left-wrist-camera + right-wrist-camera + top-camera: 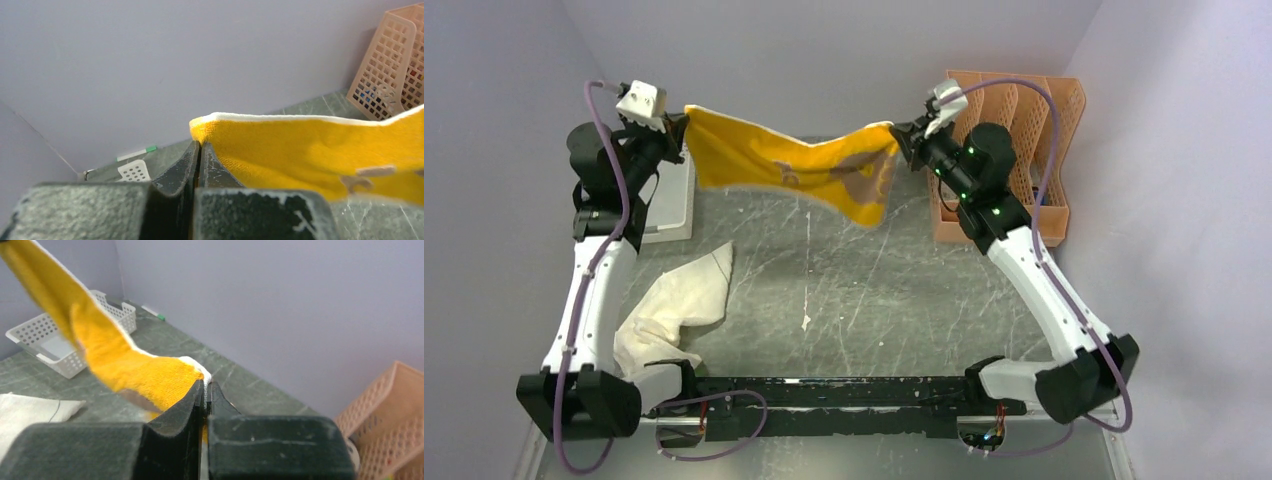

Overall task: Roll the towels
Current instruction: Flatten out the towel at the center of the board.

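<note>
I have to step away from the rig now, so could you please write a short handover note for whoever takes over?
Left gripper: shut on one corner of the yellow towel.
Right gripper: shut on the opposite corner; the towel hangs stretched between them above the table.
Cream towel: crumpled on the table beside the left arm, not held.
Done: yellow towel lifted and spread; neither rolled.
Left: lay it flat, roll it, then roll the cream one.

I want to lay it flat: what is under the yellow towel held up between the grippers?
Only bare table shows beneath the yellow towel; the cream towel lies apart. The strip behind it is hidden.
</note>
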Robot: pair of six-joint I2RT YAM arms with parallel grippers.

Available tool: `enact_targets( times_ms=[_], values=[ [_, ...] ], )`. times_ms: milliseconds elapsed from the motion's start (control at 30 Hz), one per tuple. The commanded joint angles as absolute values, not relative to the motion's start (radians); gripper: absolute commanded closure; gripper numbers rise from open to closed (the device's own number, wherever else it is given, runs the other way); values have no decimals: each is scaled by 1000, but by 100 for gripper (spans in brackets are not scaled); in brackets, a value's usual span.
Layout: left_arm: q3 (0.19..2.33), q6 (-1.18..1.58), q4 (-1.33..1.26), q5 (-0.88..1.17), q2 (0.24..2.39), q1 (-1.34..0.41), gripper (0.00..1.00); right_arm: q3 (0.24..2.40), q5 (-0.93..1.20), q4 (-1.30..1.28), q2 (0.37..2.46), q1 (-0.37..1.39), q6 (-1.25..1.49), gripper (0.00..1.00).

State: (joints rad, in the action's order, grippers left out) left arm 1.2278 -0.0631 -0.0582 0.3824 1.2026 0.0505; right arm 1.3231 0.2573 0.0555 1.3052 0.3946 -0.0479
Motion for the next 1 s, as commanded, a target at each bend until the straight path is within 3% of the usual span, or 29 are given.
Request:
enact_targets(
  times_ms=[0, 100, 200, 233, 300, 333, 367, 433, 533, 700, 967],
  values=[
    [1150, -87, -4, 394, 1130, 49, 93, 1236, 139, 8, 1211, 394, -27, 100],
    [1144, -83, 13, 390, 1181, 49, 93, 1225, 64, 7, 1240, 394, -22, 100],
    [1183, -64, 8, 402, 1316, 48, 93, 1302, -15, -39, 1394, 390, -13, 100],
    [1201, -56, 0, 402, 1347, 47, 93, 1340, -29, -59, 1466, 386, -3, 92],
    [1242, -47, -20, 398, 1477, 44, 93, 1443, -28, -104, 1623, 372, 14, 43],
    [1263, -48, -41, 391, 1515, 41, 93, 1507, -24, -130, 1708, 366, 16, 30],
    [1289, -52, -59, 379, 1580, 37, 93, 1572, -25, -151, 1781, 359, 17, 20],
    [1371, -70, -58, 340, 1741, 37, 93, 1684, -32, -198, 1905, 350, 17, 12],
    [1534, -117, 23, 258, 1926, 36, 93, 1720, 1, -166, 1970, 335, 12, 9],
    [1672, -162, 40, 218, 2062, 37, 93, 1629, 138, -84, 1993, 277, -11, 9],
    [1793, -215, 108, 205, 2164, 39, 93, 1567, 273, -148, 2071, 225, -6, 23]
  ],
)
